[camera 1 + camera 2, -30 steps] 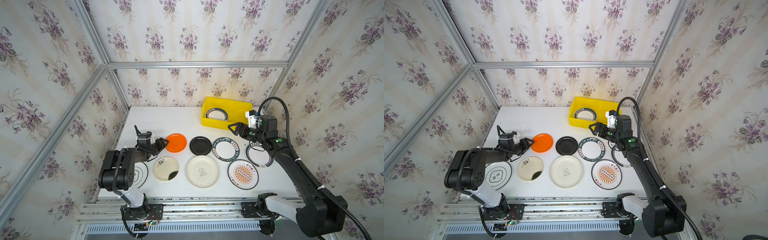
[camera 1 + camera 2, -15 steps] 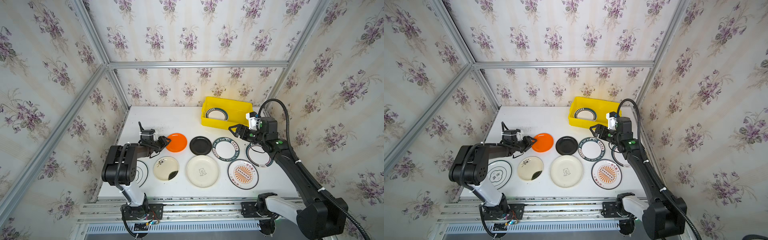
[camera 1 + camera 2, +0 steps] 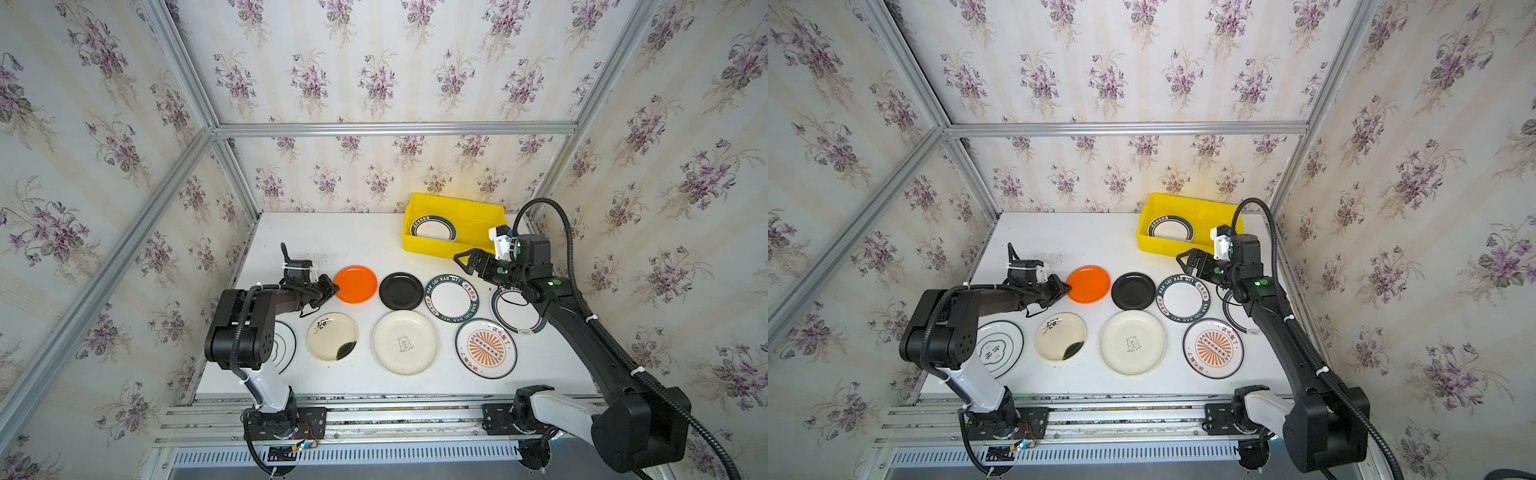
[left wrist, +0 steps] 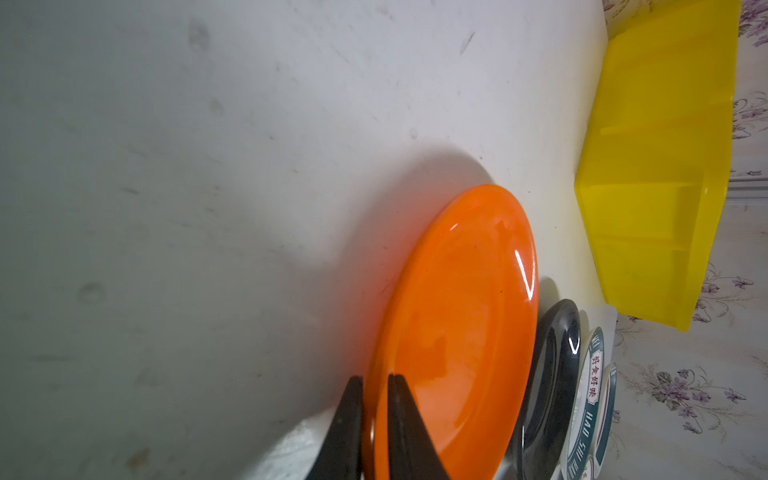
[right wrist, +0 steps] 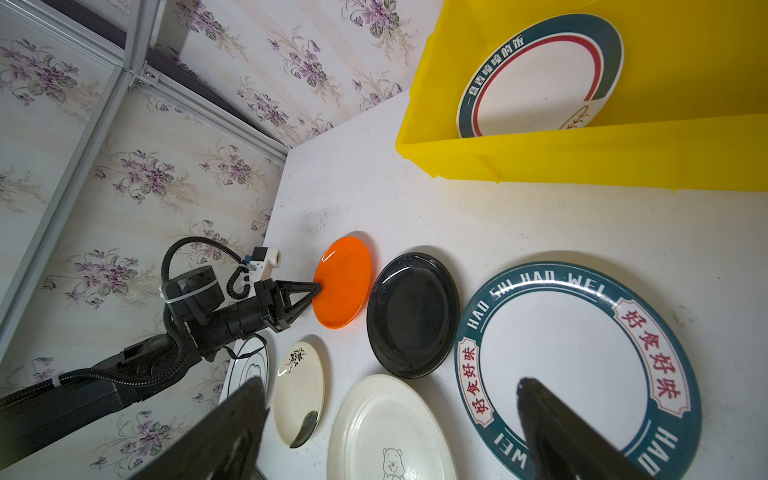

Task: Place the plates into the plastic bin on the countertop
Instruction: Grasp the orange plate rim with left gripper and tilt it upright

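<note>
Left wrist view, lower centre: my left gripper point(image 4: 374, 378) pinches orange plate point(image 4: 465, 324) by its rim, likely for lifting | right gripper point(image 5: 390, 382) wide, empty, over 1 lettered plate point(image 5: 582, 332)

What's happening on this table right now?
A two-arm robot is moving plates from the countertop into the yellow bin. The left gripper is shut on the rim of the orange plate, at the edge nearest its arm. Whether that plate is off the surface yet I cannot tell. The right gripper hangs open and empty between the lettered plate and the bin. One rimmed plate already lies in the bin; eight plates are outside it.
</note>
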